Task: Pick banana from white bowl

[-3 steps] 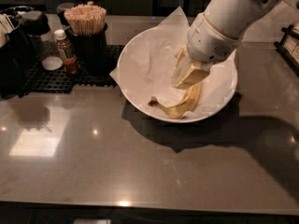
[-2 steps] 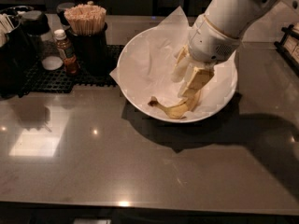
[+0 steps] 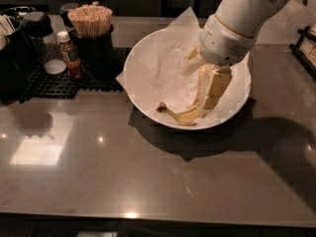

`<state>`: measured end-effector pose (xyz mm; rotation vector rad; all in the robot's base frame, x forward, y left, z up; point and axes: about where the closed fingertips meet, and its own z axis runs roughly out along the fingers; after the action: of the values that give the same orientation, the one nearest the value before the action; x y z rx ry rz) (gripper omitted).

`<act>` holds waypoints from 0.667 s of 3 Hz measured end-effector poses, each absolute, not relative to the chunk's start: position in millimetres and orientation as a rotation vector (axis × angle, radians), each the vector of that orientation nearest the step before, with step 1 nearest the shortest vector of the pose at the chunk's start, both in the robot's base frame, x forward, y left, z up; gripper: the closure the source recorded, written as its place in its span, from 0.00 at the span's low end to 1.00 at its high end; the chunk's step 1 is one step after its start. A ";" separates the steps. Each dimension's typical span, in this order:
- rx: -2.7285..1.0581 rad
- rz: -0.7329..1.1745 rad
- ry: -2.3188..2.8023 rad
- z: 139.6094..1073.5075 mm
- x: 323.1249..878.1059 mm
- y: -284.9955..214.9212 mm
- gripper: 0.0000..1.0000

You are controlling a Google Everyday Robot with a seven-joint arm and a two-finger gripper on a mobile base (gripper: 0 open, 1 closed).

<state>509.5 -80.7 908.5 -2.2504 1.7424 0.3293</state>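
Note:
The white bowl [image 3: 148,58], lined with crinkled white paper, stands at the middle back of the counter. The banana [image 3: 181,116], yellow with a dark stem tip pointing left, lies at the bowl's front. My gripper [image 3: 207,106] reaches down into the bowl from the upper right. Its pale yellow fingers [image 3: 217,85] stand wide apart over the banana's right end and hide that end. The banana still rests on the paper.
A black holder of wooden sticks [image 3: 91,21], a small brown bottle [image 3: 69,53] and dark containers [image 3: 19,48] stand on a black mat [image 3: 64,80] at the back left. A rack [image 3: 306,43] is at the right edge. The grey counter [image 3: 123,172] stretches in front.
My gripper has shifted slightly right, over the banana's right end. The banana and bowl have not moved.

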 end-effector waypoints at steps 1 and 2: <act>-2.275 0.326 1.743 905.3 511.7 -83.0 0.38; -2.280 0.329 1.747 902.8 511.7 -84.3 0.39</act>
<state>511.7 -84.3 902.8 -2.2799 1.7466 0.3293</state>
